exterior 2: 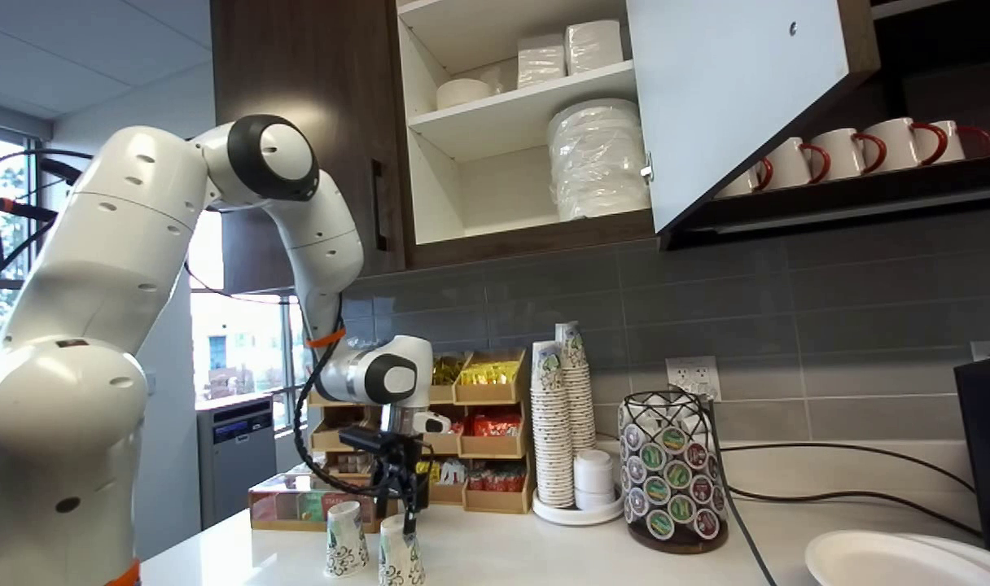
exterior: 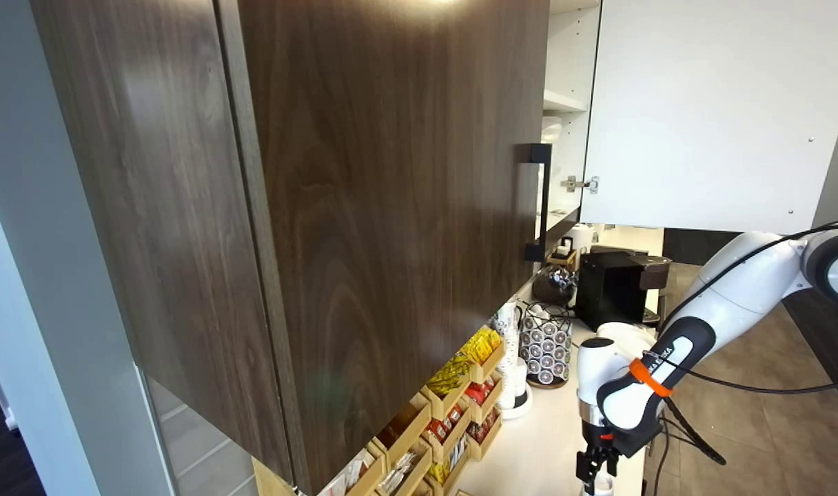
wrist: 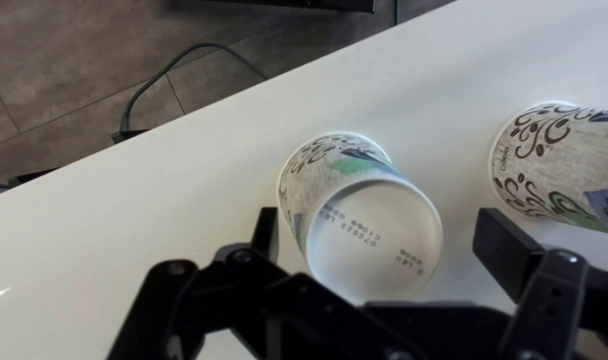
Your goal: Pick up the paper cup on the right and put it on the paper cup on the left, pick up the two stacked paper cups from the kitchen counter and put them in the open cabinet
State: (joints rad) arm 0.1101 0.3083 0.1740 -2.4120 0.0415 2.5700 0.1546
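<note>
The windows (exterior 2: 238,334) are bright, the wall (exterior 2: 723,301) gray-tiled, the floor (exterior: 763,441) brown.

Both exterior views show me the arm (exterior 2: 137,203), an exterior view past a near door (exterior: 405,207); wrist view faces down.

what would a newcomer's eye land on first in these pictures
Probably the white robot arm looming at the left of an exterior view, its open gripper flanking an upside-down paper cup on the white counter in the wrist view. Next, in that exterior view, the open cabinet high up, with a wrapped white stack at its lower right, and a rack of round-lidded pods right of centre.
</note>
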